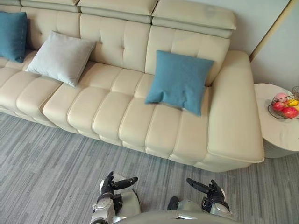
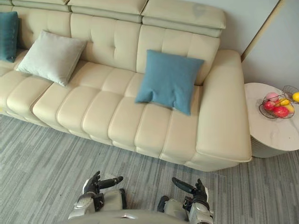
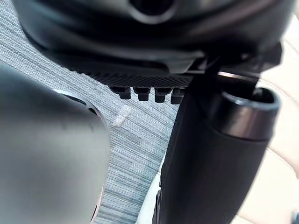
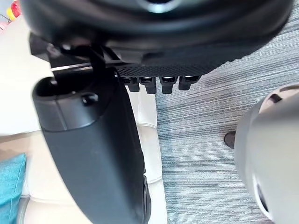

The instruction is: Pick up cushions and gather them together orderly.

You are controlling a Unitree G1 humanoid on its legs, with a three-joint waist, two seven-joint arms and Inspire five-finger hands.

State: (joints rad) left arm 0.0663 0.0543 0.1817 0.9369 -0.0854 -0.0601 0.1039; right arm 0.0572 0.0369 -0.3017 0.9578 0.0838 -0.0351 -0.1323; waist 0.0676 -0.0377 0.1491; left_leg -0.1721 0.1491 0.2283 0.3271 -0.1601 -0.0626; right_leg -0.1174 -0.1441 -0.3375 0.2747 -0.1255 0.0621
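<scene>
Three cushions rest on a cream sofa [image 1: 117, 112]. A blue cushion [image 1: 180, 81] leans on the backrest toward the right end. A light grey cushion [image 1: 60, 56] leans further left, and a teal cushion [image 1: 11, 35] sits at the far left edge. My left hand [image 1: 108, 185] and right hand [image 1: 214, 191] hang low over the carpet in front of the sofa, well short of the cushions. Both are open and hold nothing, thumbs pointing inward. In the right wrist view a corner of the blue cushion [image 4: 9, 186] shows past the thumb [image 4: 93, 154].
A round white side table [image 1: 278, 126] stands right of the sofa's armrest, bearing a wire basket of fruit [image 1: 285, 106]. Grey striped carpet [image 1: 56, 163] lies between me and the sofa. A pale wall runs behind the sofa.
</scene>
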